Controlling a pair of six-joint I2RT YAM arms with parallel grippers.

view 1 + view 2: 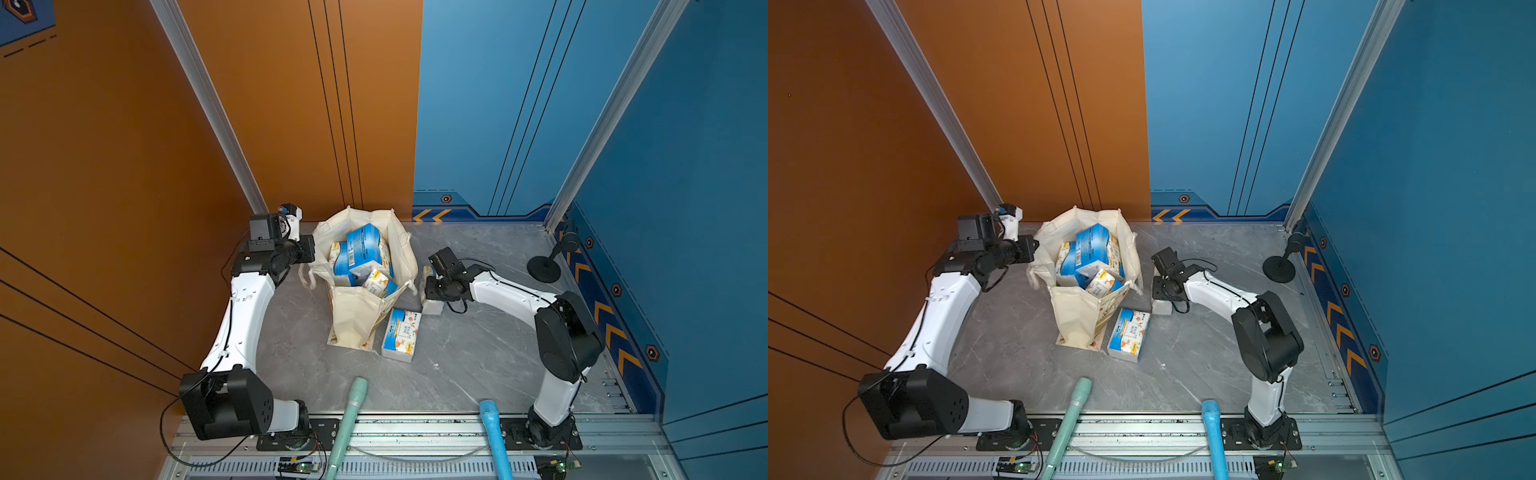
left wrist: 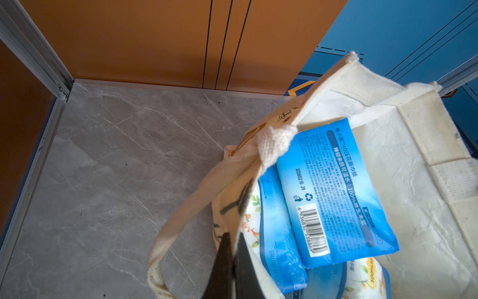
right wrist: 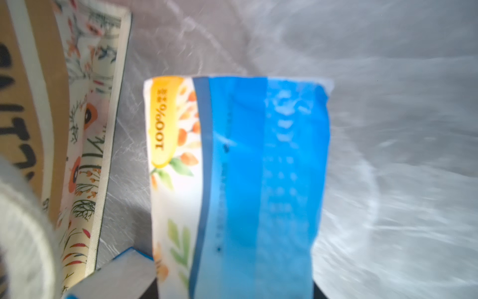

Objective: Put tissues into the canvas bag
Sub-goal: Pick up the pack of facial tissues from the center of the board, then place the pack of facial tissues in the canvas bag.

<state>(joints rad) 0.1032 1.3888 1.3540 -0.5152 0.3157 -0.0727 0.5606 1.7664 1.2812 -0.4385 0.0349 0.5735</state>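
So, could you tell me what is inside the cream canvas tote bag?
At least three blue-and-white plastic-wrapped tissue packs are piled in the cream canvas tote bag, the top one barcode-side up. The bag's bottom and any packs beneath are covered.

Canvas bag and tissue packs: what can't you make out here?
Lower packs in the canvas bag: upper packs cover them, both top views.
Right jaws: hidden under the right wrist, both top views.
Print on the nearest pack: blurred, right wrist view.
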